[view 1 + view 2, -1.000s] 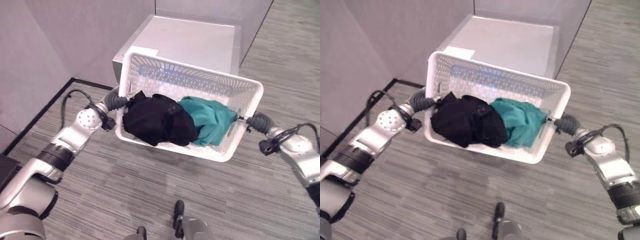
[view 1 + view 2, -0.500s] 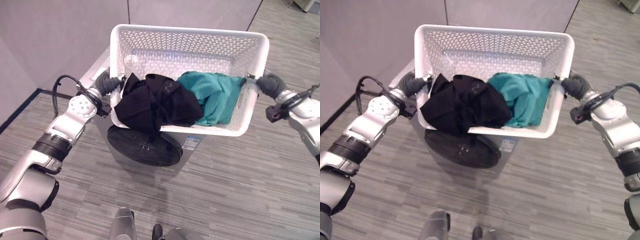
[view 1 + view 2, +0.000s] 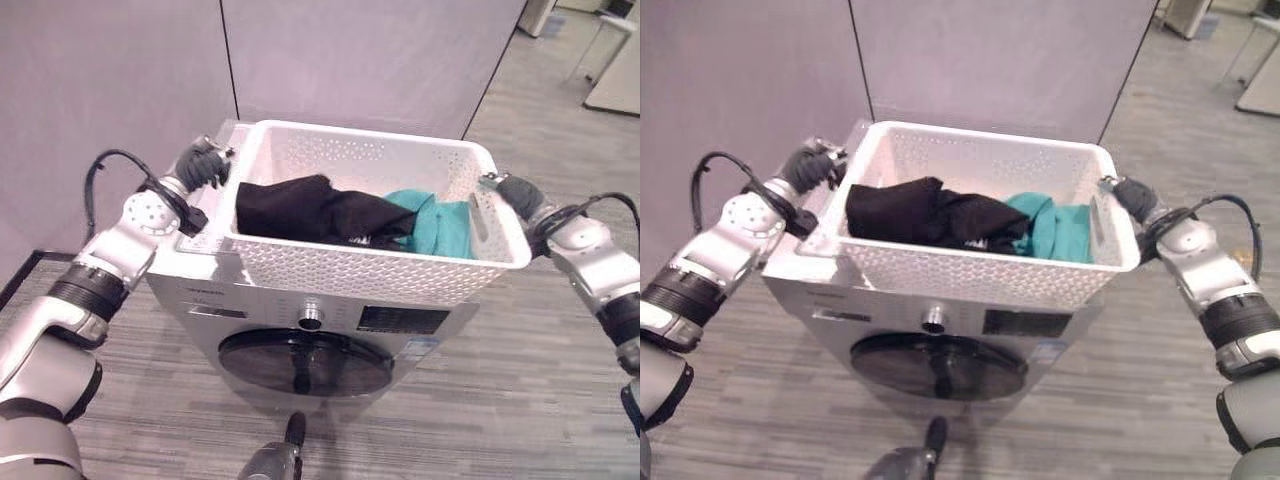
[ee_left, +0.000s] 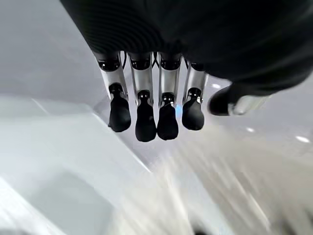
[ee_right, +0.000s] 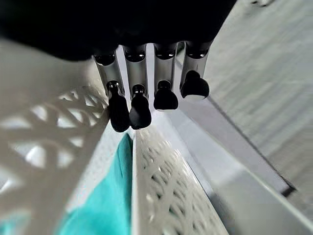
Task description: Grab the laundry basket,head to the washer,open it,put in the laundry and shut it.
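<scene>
You are looking at an office-style test area, not a home laundry room. A silver front-loading washer (image 3: 320,330) stands alone on grey striped carpet tiles (image 3: 520,390), the sort laid in commercial interiors. Directly behind the washer rise plain grey partition panels (image 3: 360,60) with a dark vertical seam between them, like cubicle walls. Beyond the washer, to the right past the partition's end, the carpet runs on toward pale furniture (image 3: 610,60); what kind it is, you cannot tell.
</scene>
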You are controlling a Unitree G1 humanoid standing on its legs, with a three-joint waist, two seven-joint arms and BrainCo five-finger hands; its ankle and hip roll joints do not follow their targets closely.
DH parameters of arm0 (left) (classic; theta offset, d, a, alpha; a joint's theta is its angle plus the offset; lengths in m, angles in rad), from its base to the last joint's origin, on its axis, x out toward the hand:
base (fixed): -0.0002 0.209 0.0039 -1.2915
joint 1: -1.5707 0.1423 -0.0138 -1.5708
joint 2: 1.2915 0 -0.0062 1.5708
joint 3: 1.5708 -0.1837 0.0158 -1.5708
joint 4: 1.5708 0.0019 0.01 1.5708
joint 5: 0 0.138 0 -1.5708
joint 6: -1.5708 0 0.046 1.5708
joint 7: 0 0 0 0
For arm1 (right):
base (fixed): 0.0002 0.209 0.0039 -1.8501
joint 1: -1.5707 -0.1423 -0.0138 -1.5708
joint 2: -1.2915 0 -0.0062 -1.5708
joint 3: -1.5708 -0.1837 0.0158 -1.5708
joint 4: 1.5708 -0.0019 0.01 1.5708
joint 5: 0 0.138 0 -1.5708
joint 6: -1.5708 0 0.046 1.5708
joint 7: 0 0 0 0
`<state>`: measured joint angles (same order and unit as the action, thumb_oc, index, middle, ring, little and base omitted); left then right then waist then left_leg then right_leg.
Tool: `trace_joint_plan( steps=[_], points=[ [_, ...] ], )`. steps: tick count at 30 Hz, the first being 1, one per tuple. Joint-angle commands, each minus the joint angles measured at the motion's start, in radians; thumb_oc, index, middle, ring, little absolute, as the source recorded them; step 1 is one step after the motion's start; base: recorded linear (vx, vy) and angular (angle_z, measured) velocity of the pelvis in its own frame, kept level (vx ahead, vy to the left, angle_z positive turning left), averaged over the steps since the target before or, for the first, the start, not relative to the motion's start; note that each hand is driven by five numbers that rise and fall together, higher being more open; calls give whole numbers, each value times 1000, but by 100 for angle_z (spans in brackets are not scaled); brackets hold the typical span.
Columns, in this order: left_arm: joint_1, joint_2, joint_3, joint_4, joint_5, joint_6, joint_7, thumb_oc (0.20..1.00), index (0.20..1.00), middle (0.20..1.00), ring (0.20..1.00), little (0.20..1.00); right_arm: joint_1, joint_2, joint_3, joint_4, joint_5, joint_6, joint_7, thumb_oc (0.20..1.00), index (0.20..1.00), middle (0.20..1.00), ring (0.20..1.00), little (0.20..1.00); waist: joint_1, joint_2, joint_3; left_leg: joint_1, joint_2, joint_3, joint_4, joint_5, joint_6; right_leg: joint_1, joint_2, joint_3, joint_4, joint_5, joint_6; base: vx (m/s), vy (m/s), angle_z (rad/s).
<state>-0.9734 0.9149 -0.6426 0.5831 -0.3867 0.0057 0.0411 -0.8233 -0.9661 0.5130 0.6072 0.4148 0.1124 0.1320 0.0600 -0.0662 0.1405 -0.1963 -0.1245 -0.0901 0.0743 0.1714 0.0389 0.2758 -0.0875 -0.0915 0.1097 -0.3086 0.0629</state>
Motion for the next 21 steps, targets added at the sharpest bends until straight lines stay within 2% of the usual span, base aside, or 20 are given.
trace_joint_plan(
  steps=[1, 4, 5, 6, 7, 9, 10, 13, 16, 21],
  points=[
    [-105, 57, 51, 82, -20, -13, 31, 200, 200, 200, 200, 200, -41, -67, 36, 147, -46, 52, -8, 200, 200, 200, 200, 200, 63, 39, -10, 77, 153, -11, 32, -143, -59, -116, -25, -6, -53, 190, 13, 86, 55, -22],
    [-220, -9, -20, 208, -1, -3, 41, 200, 200, 200, 200, 200, -181, -23, 136, 313, -106, 66, 2, 200, 200, 200, 200, 200, 69, 34, -17, 81, 153, 9, 17, -155, -50, -117, -42, -9, -90, 210, 33, 133, 58, -2],
    [-275, -56, -42, 284, -7, -3, 52, 743, 743, 743, 743, 743, -280, 27, 188, 430, -124, 66, -8, 467, 467, 467, 467, 467, 71, 32, -15, 83, 155, 16, 4, -154, -47, -127, -44, -9, -91, 216, 38, 78, 22, 12],
    [-275, -55, -42, 284, -7, -3, 52, 1000, 1000, 1000, 1000, 1000, -280, 27, 188, 430, -124, 66, -8, 561, 561, 561, 561, 561, 71, 32, -15, 83, 155, 16, 4, -154, -47, -127, -44, -9, -91, 216, 38, 55, 14, -5],
    [-338, -109, -61, 371, -23, -7, 81, 1000, 1000, 1000, 1000, 1000, -384, 97, 229, 532, -127, 63, -32, 1000, 1000, 1000, 1000, 1000, 74, 31, -9, 77, 156, 18, -6, -152, -45, -146, -44, -7, -90, 220, 42, 9, 1, -21],
    [-340, -108, -62, 374, -24, -8, 80, 1000, 1000, 1000, 1000, 1000, -388, 98, 231, 535, -126, 62, -32, 1000, 1000, 1000, 1000, 1000, 74, 32, -8, 77, 156, 18, -6, -152, -45, -147, -44, -7, -90, 220, 43, 4, -1, -12],
    [-389, -144, -74, 439, -42, -9, 95, 1000, 1000, 1000, 1000, 1000, -446, 167, 249, 600, -109, 59, -49, 1000, 1000, 1000, 1000, 1000, 80, 31, -2, 63, 154, 16, -7, -150, -44, -162, -44, -6, -95, 227, 45, 1, -13, 6],
    [-416, -155, -73, 458, -63, -13, 115, 1000, 1000, 1000, 1000, 1000, -489, 231, 250, 640, -62, 52, -69, 1000, 1000, 1000, 1000, 1000, 95, 26, 6, 47, 152, 10, -17, -145, -43, -174, -43, -9, -114, 236, 46, 0, -20, -9],
    [-419, -148, -74, 457, -74, -18, 120, 1000, 1000, 1000, 1000, 1000, -517, 248, 265, 664, -48, 53, -67, 1000, 1000, 1000, 1000, 1000, 106, 22, 11, 30, 151, 7, -20, -140, -47, -181, -42, -16, -131, 244, 46, -10, -14, 4],
    [-384, -123, -60, 426, -81, -17, 116, 1000, 1000, 1000, 1000, 1000, -519, 225, 256, 692, -10, 56, -62, 1000, 1000, 1000, 1000, 1000, 116, 20, 16, 28, 150, 0, -8, -143, -49, -170, -41, -24, -137, 242, 45, -9, -19, 11]
  ],
)
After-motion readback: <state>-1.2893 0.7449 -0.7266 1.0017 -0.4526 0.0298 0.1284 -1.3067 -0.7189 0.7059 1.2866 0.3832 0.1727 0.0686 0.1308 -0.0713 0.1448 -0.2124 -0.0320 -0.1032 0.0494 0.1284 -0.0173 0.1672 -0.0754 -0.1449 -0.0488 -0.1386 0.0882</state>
